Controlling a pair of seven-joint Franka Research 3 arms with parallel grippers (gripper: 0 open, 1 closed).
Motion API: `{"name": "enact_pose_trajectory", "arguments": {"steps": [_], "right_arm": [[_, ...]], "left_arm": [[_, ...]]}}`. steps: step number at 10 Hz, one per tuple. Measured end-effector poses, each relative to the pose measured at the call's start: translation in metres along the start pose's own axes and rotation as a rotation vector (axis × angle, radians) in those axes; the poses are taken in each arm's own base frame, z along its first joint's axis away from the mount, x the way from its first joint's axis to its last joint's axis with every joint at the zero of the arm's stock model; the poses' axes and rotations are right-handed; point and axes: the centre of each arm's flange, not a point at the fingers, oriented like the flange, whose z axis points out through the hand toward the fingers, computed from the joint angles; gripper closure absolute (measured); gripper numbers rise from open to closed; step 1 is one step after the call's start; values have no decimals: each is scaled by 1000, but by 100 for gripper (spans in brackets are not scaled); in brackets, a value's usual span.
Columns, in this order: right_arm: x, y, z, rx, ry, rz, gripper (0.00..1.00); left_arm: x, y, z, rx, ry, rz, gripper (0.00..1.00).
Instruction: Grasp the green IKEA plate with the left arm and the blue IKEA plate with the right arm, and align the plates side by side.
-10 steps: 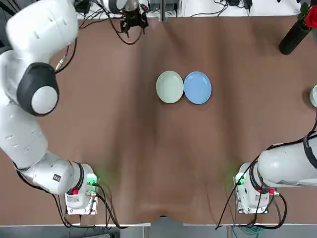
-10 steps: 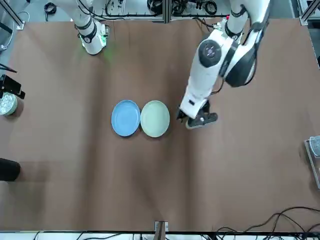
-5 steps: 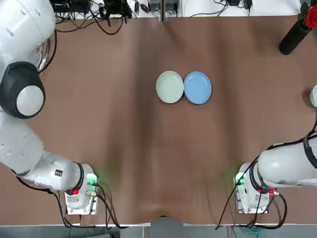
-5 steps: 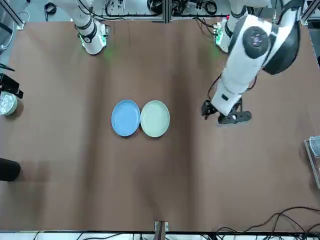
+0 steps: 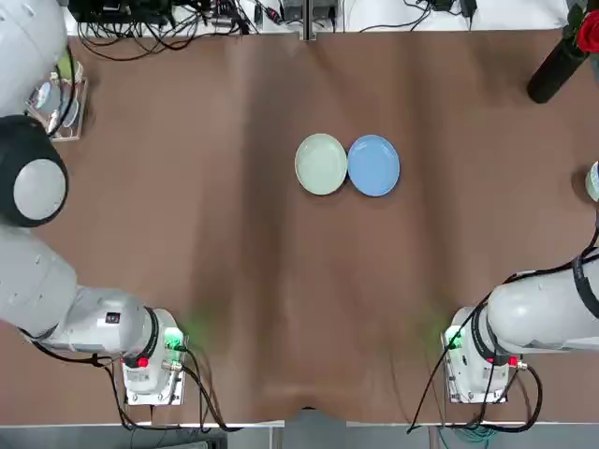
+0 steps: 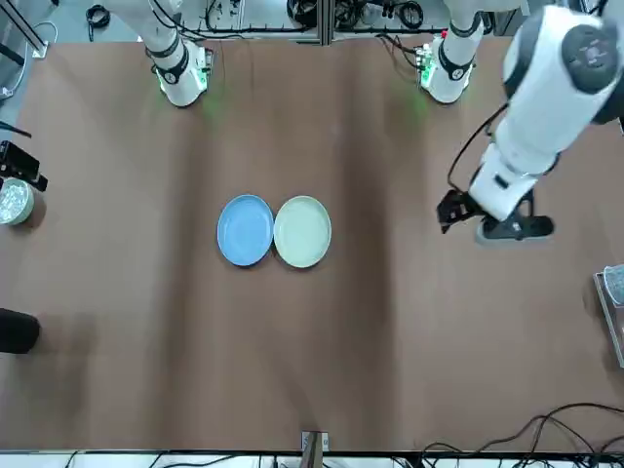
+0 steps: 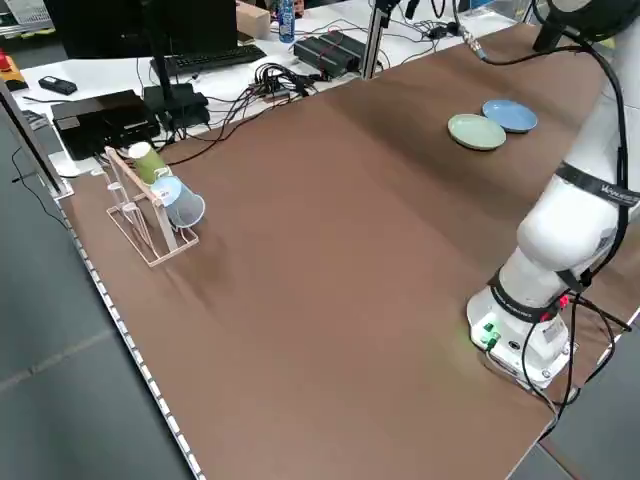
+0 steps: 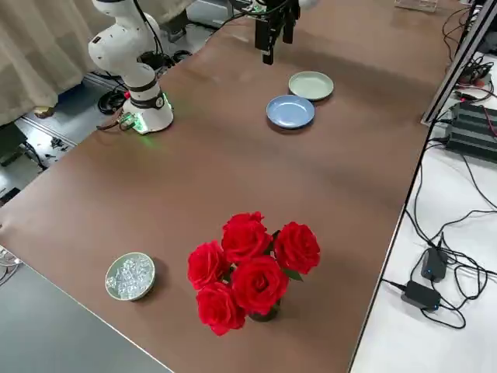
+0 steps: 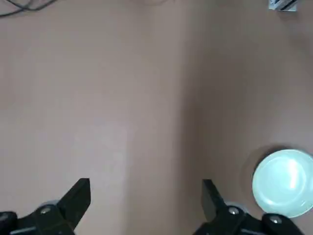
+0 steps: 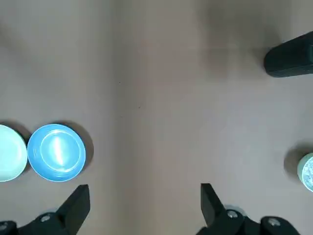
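Fingers spread wide and empty, the left gripper [image 6: 495, 216] hangs above bare tabletop, well to the left of the plates. The right gripper [image 10: 142, 215], equally open, holds nothing high over the table [image 5: 281, 281]. At the table's middle, the green plate [image 5: 321, 165] and the blue plate [image 5: 373, 166] lie flat, rims touching, green on the left.

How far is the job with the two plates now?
Done, it seems: the green plate and the blue plate lie side by side on the table, rims touching or nearly so. In hand: nothing; the left gripper is open and empty, off to the side of the plates, and the right gripper is open too, well apart from them. Left: apparently only parking the arms.
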Motion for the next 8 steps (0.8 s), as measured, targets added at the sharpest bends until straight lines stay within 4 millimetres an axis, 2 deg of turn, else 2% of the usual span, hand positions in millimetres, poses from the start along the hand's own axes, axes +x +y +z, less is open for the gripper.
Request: {"name": "enact_pose_trajectory", "arguments": {"steps": [5,8], "right_arm": [[0,-2,0,-30,-1,-29,0],[3,-3,1,-31,9,-36,0]], "left_arm": [[-19,-56,-45,-19,-40,49,1],[-23,-96,-53,-12,-74,39,0]]}}
